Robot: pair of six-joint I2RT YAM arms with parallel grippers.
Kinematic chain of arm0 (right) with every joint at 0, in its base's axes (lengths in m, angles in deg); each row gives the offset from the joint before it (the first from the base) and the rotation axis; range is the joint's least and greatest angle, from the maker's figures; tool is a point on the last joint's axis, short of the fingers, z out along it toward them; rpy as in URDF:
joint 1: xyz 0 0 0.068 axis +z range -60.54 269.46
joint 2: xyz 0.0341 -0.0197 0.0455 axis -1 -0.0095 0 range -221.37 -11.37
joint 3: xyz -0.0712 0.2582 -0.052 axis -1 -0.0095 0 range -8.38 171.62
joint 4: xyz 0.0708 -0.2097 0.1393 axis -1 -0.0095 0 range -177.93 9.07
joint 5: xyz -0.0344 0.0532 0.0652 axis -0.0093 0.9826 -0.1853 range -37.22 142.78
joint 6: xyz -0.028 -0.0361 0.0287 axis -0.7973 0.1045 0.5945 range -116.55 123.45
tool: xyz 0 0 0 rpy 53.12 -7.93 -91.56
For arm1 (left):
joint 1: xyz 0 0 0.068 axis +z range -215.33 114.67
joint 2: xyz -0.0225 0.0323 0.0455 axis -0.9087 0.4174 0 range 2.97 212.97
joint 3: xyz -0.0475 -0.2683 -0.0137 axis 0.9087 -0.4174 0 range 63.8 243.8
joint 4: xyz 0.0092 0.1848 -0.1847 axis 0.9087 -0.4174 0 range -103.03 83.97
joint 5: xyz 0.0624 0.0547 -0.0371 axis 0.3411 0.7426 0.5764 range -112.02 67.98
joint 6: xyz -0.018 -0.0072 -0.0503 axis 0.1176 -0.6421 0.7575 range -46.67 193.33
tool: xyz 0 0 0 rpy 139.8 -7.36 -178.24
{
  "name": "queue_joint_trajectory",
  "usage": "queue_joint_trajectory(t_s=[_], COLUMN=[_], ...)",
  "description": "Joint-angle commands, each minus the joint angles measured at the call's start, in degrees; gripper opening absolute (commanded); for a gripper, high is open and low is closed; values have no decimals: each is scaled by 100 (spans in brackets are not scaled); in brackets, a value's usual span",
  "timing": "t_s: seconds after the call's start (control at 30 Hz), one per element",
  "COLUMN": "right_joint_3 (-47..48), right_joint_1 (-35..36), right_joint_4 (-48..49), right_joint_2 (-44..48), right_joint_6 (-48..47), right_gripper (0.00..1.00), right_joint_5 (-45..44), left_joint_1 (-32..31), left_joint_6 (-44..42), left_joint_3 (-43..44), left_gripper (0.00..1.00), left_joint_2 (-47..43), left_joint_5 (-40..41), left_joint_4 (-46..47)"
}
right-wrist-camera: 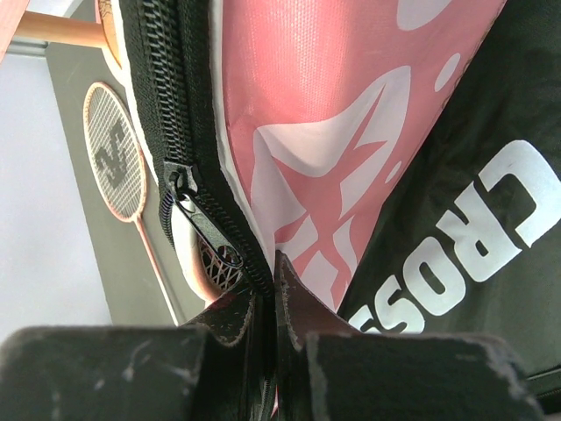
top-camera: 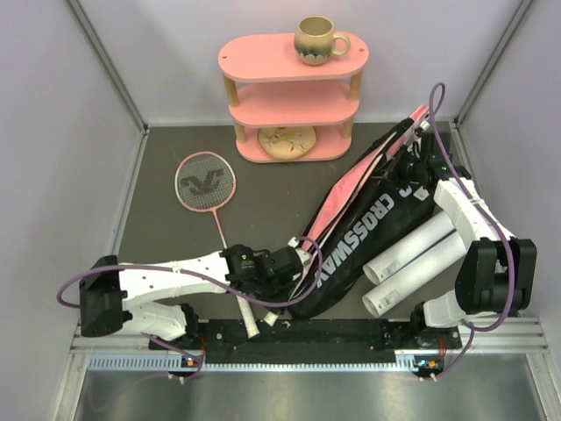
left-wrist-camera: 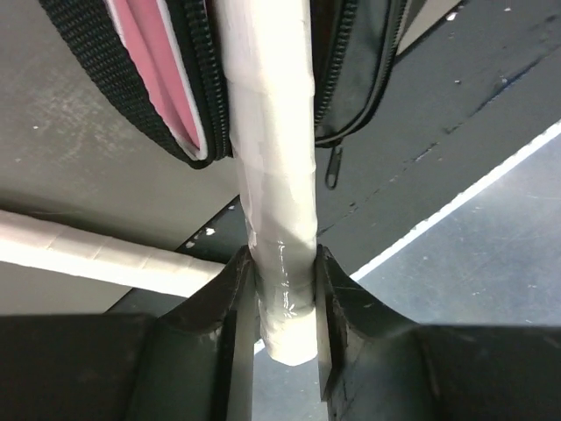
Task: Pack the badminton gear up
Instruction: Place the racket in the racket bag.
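L tool [left-wrist-camera: 282, 267] clamping white racket handle [left-wrist-camera: 272, 132], rest inside unzipped pink/black bag [left-wrist-camera: 197, 70]

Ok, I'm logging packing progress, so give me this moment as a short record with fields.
left gripper: closed on white racket handle, which runs into the open bag
right gripper: shut, pinching the zipper edge of pink bag
black CROSSWAY bag: unzipped, edge held up off table
pink racket: loose, left of the bags
white tubes: outside, right of the bags
pink shelf: mug on top tier
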Motion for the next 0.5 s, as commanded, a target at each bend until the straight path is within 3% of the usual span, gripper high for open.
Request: queue_joint_trajectory(t_s=[0.0, 0.07, 0.3, 0.47], right_joint_3=[168, 150, 124, 115], right_joint_1=[51, 68, 314, 411], right_joint_4=[42, 33, -46, -46], right_joint_2=[90, 82, 38, 47], right_joint_6=[-43, -43, -96, -8], right_gripper=[0, 0, 0, 0], right_joint_5=[64, 73, 187, 494], left_joint_1=[-23, -23, -23, 178], left_joint_6=[7, -177, -846, -1057], left_joint_3=[162, 373, 2234, 2765], left_gripper=[11, 0, 0, 0], left_joint_2=[150, 333, 870, 1617], left_joint_5=[313, 531, 901, 1227], left_joint_4=[49, -213, -522, -365])
